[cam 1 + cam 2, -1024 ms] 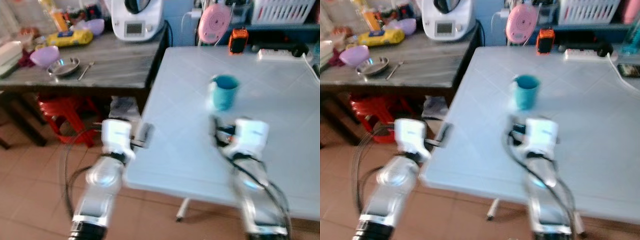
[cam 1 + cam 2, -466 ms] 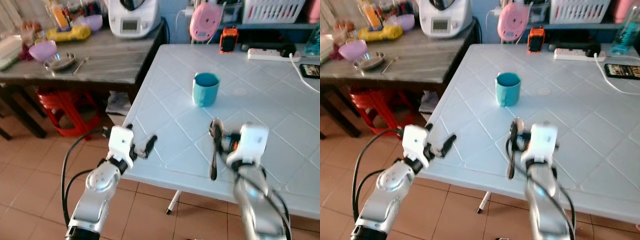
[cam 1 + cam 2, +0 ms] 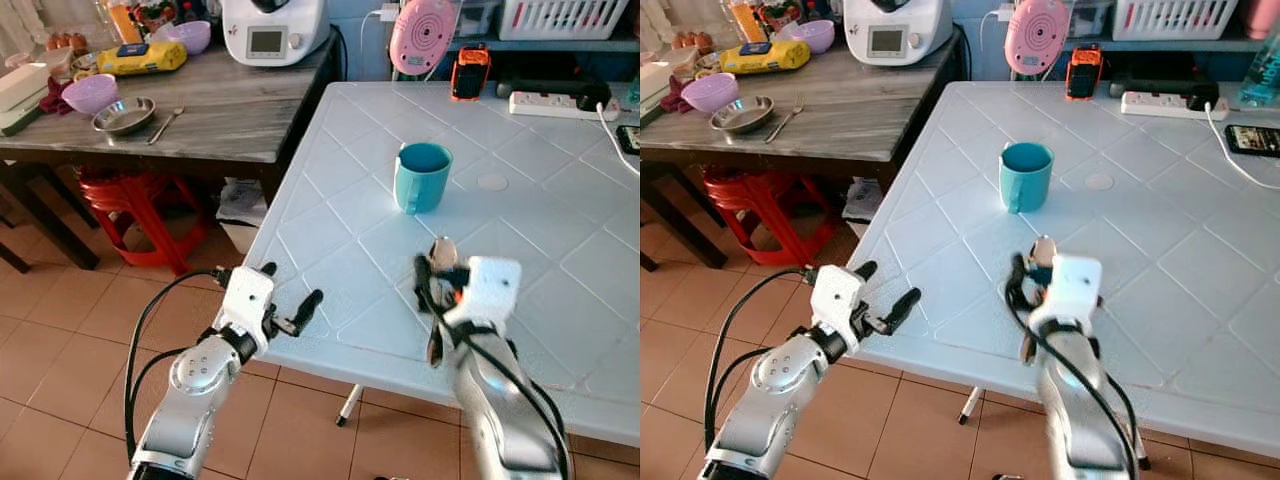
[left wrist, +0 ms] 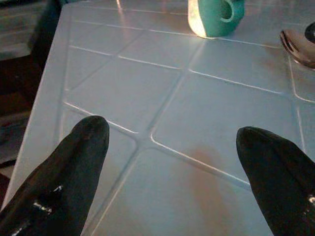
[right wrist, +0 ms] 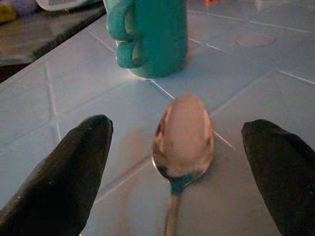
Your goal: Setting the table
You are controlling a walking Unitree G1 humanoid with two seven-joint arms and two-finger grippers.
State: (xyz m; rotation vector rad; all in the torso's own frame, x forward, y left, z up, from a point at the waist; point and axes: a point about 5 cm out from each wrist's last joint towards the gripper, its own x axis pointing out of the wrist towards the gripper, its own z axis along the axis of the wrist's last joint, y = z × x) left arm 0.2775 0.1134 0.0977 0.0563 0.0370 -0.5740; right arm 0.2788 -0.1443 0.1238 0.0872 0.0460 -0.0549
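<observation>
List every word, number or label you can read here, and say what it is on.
None can be read.
Appliance: its small screen is too blurred to read.
Yellow packet: has a dark label, too small to read.
Bottle behind it: print is illegible.
Orange device: no legible marking.
Mug, spoon and white table: plain, no text.

Left arm: silver, bent at the elbow, reaches forward from the near left.
Left gripper (image 3: 291, 308): black fingers (image 4: 74, 162) spread apart, nothing between them, pointing to the right.
Right arm: silver, rises from the near right, wrist straight.
Right gripper (image 3: 436, 283): fingers (image 5: 69, 167) wide apart, pointing away to the far side.
</observation>
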